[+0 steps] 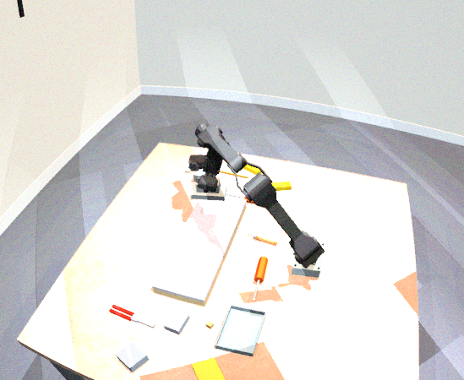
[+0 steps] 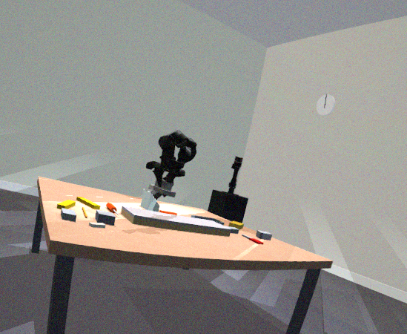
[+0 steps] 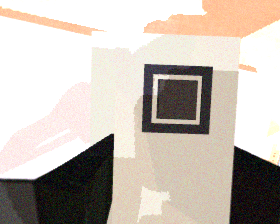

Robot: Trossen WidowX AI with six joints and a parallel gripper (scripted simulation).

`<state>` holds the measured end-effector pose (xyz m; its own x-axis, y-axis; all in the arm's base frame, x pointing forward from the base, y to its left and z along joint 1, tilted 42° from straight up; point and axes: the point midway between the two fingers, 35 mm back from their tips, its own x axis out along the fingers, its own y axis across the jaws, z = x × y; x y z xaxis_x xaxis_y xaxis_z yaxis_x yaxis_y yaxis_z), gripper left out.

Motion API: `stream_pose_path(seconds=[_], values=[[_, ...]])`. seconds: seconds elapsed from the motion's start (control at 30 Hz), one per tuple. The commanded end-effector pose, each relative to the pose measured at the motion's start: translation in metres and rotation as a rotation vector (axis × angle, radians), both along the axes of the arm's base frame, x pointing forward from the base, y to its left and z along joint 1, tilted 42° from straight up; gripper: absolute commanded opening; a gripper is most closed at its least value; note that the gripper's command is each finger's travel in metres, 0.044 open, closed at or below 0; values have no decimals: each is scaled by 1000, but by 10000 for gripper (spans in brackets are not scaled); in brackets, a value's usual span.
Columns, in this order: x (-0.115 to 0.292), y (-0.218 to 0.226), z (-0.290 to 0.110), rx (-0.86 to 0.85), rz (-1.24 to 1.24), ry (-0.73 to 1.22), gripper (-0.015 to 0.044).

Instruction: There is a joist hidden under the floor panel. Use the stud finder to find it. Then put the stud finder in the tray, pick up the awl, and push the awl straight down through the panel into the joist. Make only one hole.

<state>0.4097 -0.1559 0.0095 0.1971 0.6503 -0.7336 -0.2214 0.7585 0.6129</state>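
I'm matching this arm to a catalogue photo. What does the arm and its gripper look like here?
The arm is dark grey to black all over, built of blocky links with rounded joint housings. A thin dark cable loops beside the middle joint. Its foot stands on a small grey base plate. The gripper shows two broad black fingers. No markings are legible.
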Motion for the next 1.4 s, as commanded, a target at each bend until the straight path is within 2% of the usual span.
stream_pose_path(seconds=[0.0,0.67,1.37], values=[[5,23,28,-10,52,-58,0],[-6,138,124,-27,304,-265,0],[-72,245,203,0,572,-491,0]])
